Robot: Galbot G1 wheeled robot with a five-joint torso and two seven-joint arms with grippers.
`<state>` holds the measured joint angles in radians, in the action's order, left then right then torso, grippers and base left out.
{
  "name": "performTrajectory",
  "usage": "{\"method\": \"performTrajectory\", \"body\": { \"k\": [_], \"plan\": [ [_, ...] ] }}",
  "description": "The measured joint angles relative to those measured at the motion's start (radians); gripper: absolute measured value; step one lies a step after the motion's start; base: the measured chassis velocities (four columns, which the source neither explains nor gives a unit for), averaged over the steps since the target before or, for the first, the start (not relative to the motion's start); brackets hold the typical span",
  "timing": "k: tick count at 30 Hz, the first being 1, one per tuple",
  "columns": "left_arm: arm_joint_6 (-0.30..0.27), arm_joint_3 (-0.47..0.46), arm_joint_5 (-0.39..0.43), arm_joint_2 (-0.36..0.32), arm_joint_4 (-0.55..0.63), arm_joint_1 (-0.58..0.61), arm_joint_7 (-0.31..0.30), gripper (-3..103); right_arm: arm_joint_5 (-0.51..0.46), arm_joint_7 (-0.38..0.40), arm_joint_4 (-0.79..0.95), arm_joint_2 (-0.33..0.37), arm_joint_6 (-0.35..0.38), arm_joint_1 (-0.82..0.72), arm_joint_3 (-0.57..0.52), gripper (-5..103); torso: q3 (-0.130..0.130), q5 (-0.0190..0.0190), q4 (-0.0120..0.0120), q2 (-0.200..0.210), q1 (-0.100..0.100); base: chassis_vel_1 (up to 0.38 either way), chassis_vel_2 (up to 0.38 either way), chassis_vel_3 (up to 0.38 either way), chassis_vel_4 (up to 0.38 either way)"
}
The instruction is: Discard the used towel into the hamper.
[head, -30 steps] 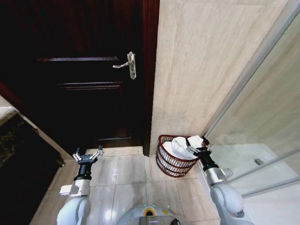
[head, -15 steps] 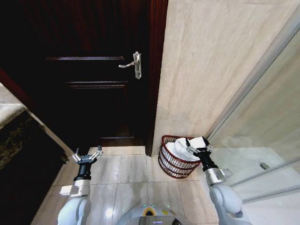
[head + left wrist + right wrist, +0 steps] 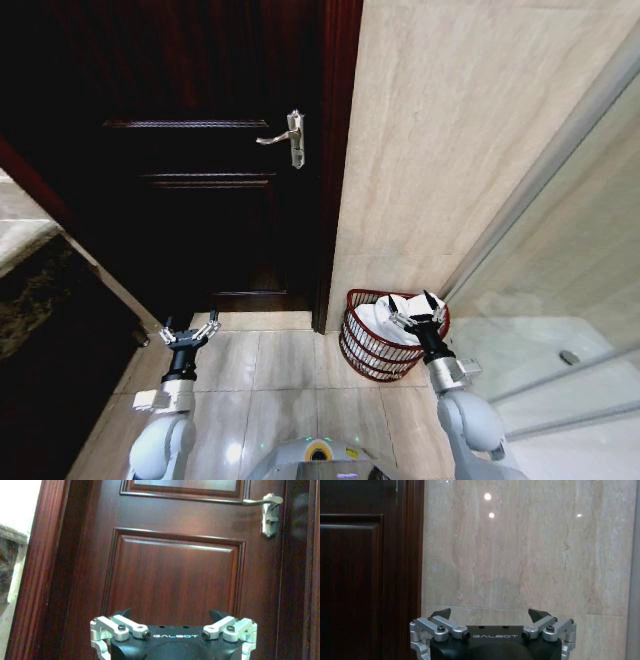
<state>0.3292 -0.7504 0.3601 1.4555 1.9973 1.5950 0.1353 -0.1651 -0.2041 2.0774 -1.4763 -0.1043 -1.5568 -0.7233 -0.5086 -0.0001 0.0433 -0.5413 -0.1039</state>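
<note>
Towel (image 3: pixel 385 316) in hamper (image 3: pixel 362 350), right pincer (image 3: pixel 417 311) open above.

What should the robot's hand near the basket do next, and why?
Probably lift the right gripper straight up and away. Its fingers are spread open over the hamper, and the white towel already lies inside, so nothing seems left to hold. The left gripper hangs open by the door.
</note>
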Motion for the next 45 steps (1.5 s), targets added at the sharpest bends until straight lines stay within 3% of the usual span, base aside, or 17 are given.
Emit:
{"method": "performTrajectory", "body": {
  "k": [8, 13, 18, 22, 29, 40, 45],
  "plan": [
    [-0.009, -0.005, 0.016, -0.022, 0.0, -0.01, 0.007, 100, 0.013, 0.006, -0.016, -0.028, -0.004, 0.02, 0.009, 100, 0.0, 0.0, -0.0002, 0.0, 0.0, 0.0, 0.0, 0.0, 0.0],
    [-0.032, -0.004, 0.019, -0.037, 0.009, -0.002, 0.066, 100, 0.017, 0.016, -0.007, -0.015, 0.007, 0.025, -0.022, 100, -0.001, 0.0, -0.0002, -0.002, -0.001, 0.0, 0.0, 0.0, 0.0],
    [-0.046, 0.004, 0.008, -0.042, 0.012, 0.002, 0.084, 100, -0.004, 0.003, 0.013, 0.002, 0.03, 0.009, -0.034, 100, -0.004, 0.0001, -0.0002, -0.009, -0.005, 0.0, 0.0, 0.0, 0.0],
    [-0.101, 0.006, -0.029, -0.042, 0.033, 0.01, 0.037, 100, -0.07, -0.006, 0.063, 0.026, 0.121, -0.02, -0.042, 100, -0.012, 0.0001, -0.0002, -0.023, -0.011, 0.0, 0.0, 0.0, 0.0],
    [-0.117, -0.006, -0.042, -0.038, 0.062, 0.009, -0.021, 100, -0.117, -0.013, 0.14, 0.024, 0.242, -0.037, -0.042, 100, -0.022, 0.0001, -0.0002, -0.044, -0.021, 0.0, 0.0, 0.0, 0.0],
    [-0.1, -0.018, -0.072, -0.022, 0.111, 0.03, -0.027, 100, -0.115, -0.014, 0.179, 0.02, 0.264, -0.063, -0.038, 100, -0.041, 0.0001, -0.0002, -0.075, -0.034, 0.0, 0.0, 0.0, 0.0],
    [-0.12, 0.001, -0.106, 0.002, 0.141, 0.043, -0.068, 100, -0.113, -0.021, 0.187, 0.02, 0.25, -0.08, -0.049, 100, -0.05, 0.0002, -0.0001, -0.09, -0.04, 0.0, 0.0, 0.0, 0.0]
  ]
}}
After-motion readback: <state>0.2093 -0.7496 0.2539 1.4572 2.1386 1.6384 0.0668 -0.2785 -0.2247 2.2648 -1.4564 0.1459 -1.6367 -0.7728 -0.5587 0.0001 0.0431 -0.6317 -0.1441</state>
